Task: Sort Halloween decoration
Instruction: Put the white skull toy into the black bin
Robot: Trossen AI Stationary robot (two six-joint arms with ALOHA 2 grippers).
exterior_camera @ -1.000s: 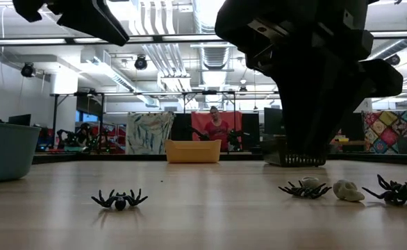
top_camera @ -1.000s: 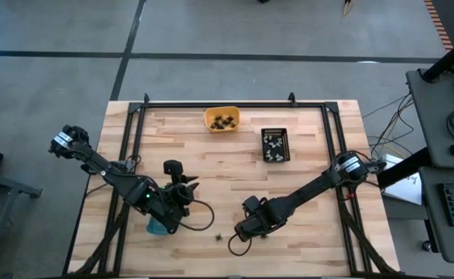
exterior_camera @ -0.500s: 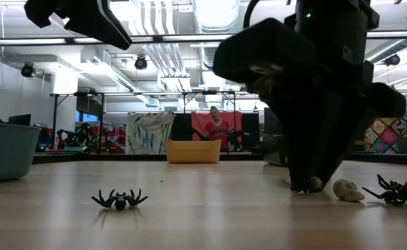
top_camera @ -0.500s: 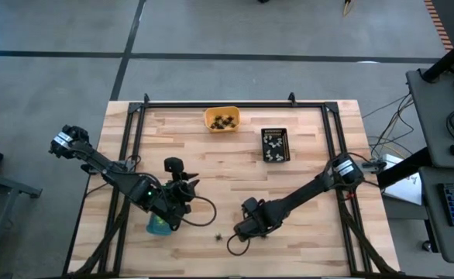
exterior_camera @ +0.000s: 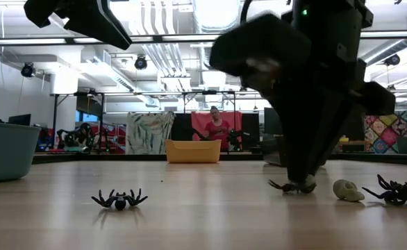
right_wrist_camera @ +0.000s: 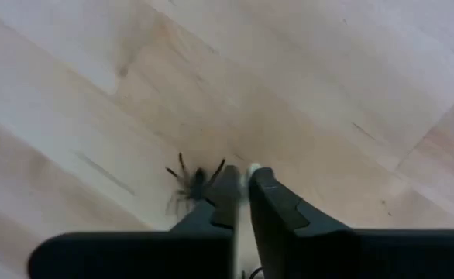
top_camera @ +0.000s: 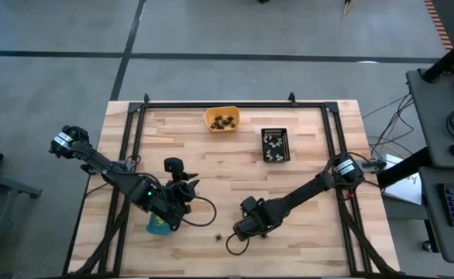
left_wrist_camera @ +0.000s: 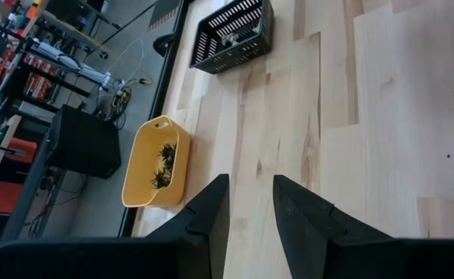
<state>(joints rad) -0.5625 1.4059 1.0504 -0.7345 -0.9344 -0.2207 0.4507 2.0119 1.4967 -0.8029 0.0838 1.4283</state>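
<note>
High view: a wooden table (top_camera: pixel 312 155) carries both arms and three small trays. The orange tray (top_camera: pixel 221 119), at upper centre of the frame, holds dark spider-like trinkets; the black tray (top_camera: pixel 275 145), just right of it and lower, holds whitish pieces; the blue tray (top_camera: pixel 158 225), at lower left, lies partly under the left arm. The right tool (top_camera: pixel 242 230) is down at the table surface in the lower centre of the frame, and a small dark trinket (top_camera: pixel 218 236) lies just left of it. The left tool (top_camera: pixel 182 194) hangs above the table at centre left, beside the blue tray. In the right wrist view the right tool's fingers (right_wrist_camera: pixel 269 203) stand nearly together, pressed on a small pale object whose kind cannot be told, with a black spider (right_wrist_camera: pixel 190 183) touching or just beside the fingertips. In the low view a black spider (exterior_camera: pixel 120 199) lies alone at lower left, a whitish trinket (exterior_camera: pixel 347 190) and another black spider (exterior_camera: pixel 398 191) lie at lower right, and a person stands in the room far behind the table. In the left wrist view the left tool's fingers (left_wrist_camera: pixel 304 217) stand partly apart with nothing between them.
</note>
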